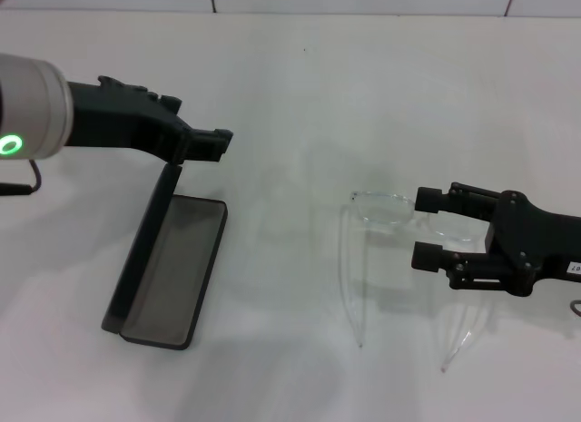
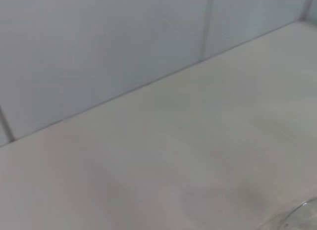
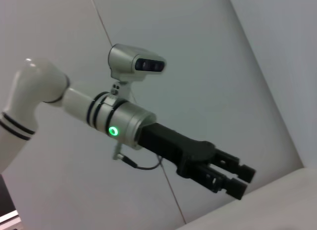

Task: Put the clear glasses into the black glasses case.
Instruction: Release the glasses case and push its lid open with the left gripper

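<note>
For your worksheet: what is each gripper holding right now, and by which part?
Left gripper is open above the raised lid of the black glasses case, holding nothing. Right gripper is open well above the clear glasses, holding nothing.

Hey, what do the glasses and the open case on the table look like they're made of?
The clear glasses look like fully transparent plastic, glossy: the white table shows straight through the lenses and thin temples. The black glasses case looks like a hard matte black shell, probably plastic or leatherette, with a dull grey lining in the tray that may be soft fabric.
</note>
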